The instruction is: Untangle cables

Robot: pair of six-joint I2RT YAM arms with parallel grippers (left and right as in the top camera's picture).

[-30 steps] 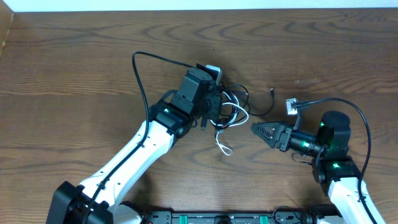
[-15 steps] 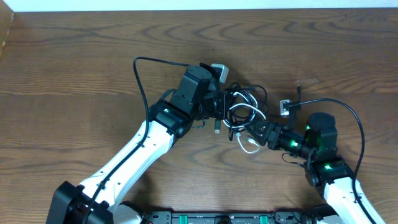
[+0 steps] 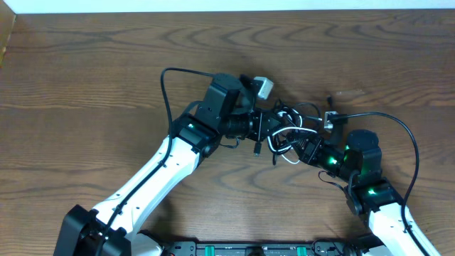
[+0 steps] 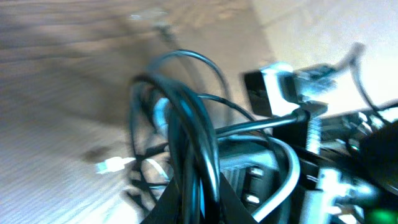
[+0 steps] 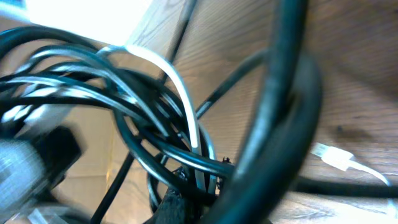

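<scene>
No legible text or markings.

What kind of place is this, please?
Probably a robotics lab or test bench: a wooden table, a white left arm and a right arm, and tangled cables between them.

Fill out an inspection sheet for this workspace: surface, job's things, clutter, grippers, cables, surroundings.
Surface: wooden table, bare brown wood grain.
Job's things: cables, black cords and a white cord tangled in one bunch between the two arms.
Clutter: nothing seen.
Grippers: left gripper shut on the cables; right gripper shut on the cables from the opposite side.
Cables: arm wires, a thicker black loop off each arm, apart from the bunch.
Surroundings: pale strip beyond the table's far edge; black rail at the near edge.
</scene>
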